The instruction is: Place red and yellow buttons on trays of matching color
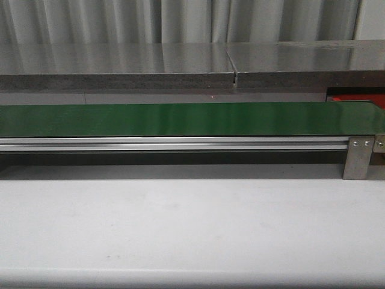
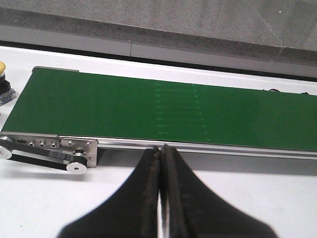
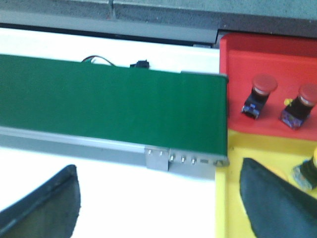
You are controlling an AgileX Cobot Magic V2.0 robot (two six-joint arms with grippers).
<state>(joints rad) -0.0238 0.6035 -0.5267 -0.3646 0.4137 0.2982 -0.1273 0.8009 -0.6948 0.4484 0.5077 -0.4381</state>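
Two grippers report: my left gripper (image 2: 162, 148) is pressed closed and empty; my right gripper (image 3: 158, 198) is spread wide. Beyond it, two domed glossy red buttons (image 3: 258, 94) lie on the flat red tray (image 3: 277, 49), beside the smooth green belt (image 3: 109, 106).

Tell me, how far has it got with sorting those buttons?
Partly done, it seems. Two red buttons already lie in the red tray, and two buttons sit in the yellow tray. Neither the shut left gripper nor the open right gripper holds anything. The green belt is bare; a yellow button waits beyond its end.
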